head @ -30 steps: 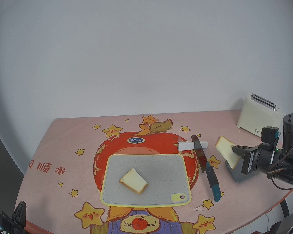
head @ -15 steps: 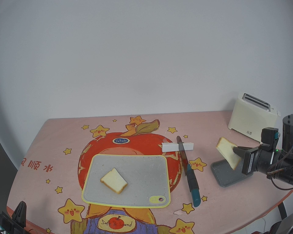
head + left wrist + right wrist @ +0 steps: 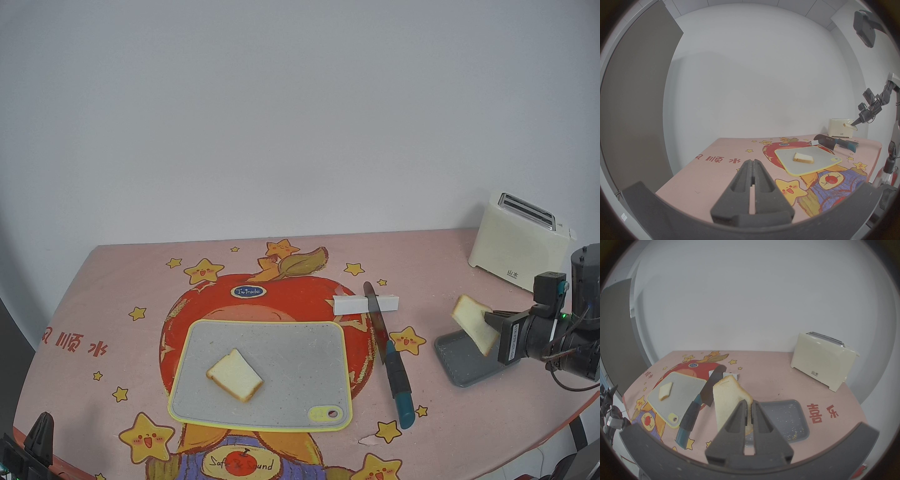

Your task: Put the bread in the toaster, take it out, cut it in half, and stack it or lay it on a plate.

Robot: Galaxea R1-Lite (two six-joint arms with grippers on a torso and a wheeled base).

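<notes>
Right wrist view: right gripper (image 3: 749, 403) clamped on the upright bread slice (image 3: 727, 402), grey plate (image 3: 787, 419) just beneath, toaster (image 3: 822, 361) well beyond; plating step, likely; next, lower, tip flat, release.

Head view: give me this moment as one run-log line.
right gripper: shut on bread slice above gray plate | left gripper: shut, empty | other slice: on cutting board

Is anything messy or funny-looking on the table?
A little. Crumbs speckle the dark grey rectangular tray, and a pale scrap lies on the pink table near the grey cutting board. The teal-handled knife lies with its blade across a small white block.
</notes>
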